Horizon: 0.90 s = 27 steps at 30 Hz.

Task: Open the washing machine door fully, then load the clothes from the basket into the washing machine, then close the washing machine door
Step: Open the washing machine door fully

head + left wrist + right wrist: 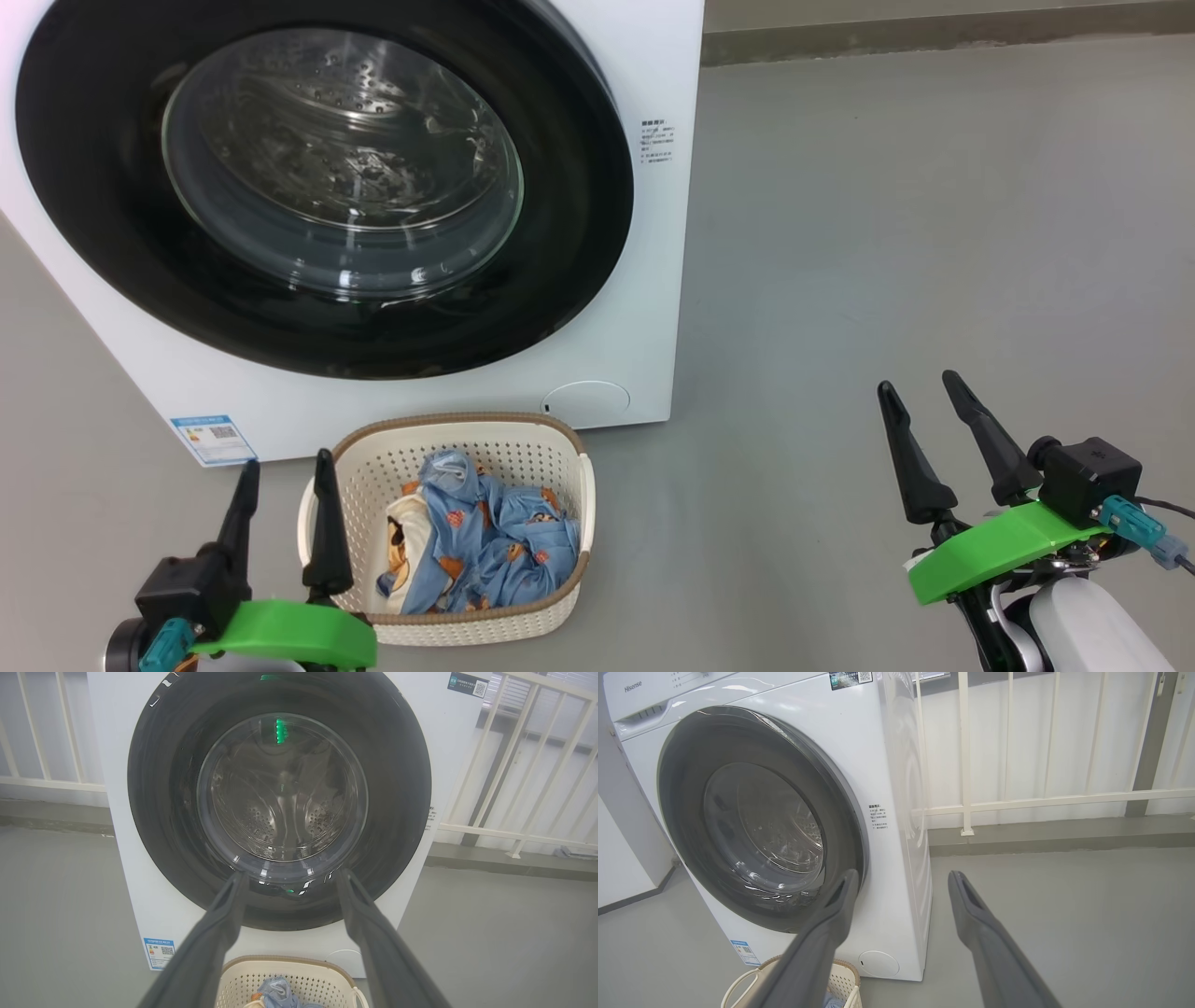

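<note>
The white washing machine (pixel 644 308) stands ahead with its round black-rimmed door (pixel 103 224) flat against the front, glass window at the centre. The door (pixel 154 826) faces my left wrist view, and the door (pixel 686 812) is seen at an angle from the right wrist. On the floor just before the machine sits the cream basket (pixel 569 457) holding blue printed clothes (pixel 504 551) and a cream piece. My left gripper (pixel 285 476) is open just left of the basket, nothing between its fingers. My right gripper (pixel 920 387) is open over bare floor, well right of the basket.
Grey floor (pixel 934 233) spreads to the right of the machine. A white railing (pixel 1017 798) runs behind the machine on a low kerb. A white wall (pixel 621 858) stands across open floor on the machine's left side. A blue label sticker (pixel 213 439) marks its lower left corner.
</note>
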Motion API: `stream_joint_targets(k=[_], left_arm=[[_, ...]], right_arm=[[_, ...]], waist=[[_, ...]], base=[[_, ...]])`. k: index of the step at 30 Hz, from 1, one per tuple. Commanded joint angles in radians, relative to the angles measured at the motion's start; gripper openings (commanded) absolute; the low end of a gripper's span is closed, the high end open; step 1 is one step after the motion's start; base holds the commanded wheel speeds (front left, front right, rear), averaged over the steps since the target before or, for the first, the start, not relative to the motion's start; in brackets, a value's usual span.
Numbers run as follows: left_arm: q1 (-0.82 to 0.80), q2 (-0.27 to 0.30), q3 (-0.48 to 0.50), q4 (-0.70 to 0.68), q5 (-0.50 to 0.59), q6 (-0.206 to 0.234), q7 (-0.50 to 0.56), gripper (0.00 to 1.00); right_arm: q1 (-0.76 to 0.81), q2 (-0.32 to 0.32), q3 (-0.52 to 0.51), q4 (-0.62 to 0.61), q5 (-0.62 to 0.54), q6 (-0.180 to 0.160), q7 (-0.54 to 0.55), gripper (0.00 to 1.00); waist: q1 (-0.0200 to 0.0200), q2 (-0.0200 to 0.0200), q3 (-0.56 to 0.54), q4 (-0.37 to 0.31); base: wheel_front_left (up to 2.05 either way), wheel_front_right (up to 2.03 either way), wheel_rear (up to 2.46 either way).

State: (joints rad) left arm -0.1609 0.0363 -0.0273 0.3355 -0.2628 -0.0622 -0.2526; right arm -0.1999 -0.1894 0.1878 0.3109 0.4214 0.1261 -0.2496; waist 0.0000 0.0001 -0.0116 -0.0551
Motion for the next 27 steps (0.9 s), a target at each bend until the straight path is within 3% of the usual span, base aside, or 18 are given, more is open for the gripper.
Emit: stream_joint_targets(k=[1,27], left_arm=[[-0.028,0.014,0.028,-0.025,-0.004,-0.002,-0.009,1.00],[-0.033,0.014,0.028,-0.022,0.006,0.008,-0.009,1.00]], right_arm=[[-0.033,-0.009,0.019,-0.020,0.005,0.005,-0.012,1.00],[-0.074,-0.034,0.012,-0.007,0.016,0.005,-0.012,1.00]], waist=[[0.0000,-0.0001,-0.001,0.000],[0.0000,-0.0001,0.025,0.009]], base=[[0.00,0.00,0.00],[0.00,0.00,0.00]])
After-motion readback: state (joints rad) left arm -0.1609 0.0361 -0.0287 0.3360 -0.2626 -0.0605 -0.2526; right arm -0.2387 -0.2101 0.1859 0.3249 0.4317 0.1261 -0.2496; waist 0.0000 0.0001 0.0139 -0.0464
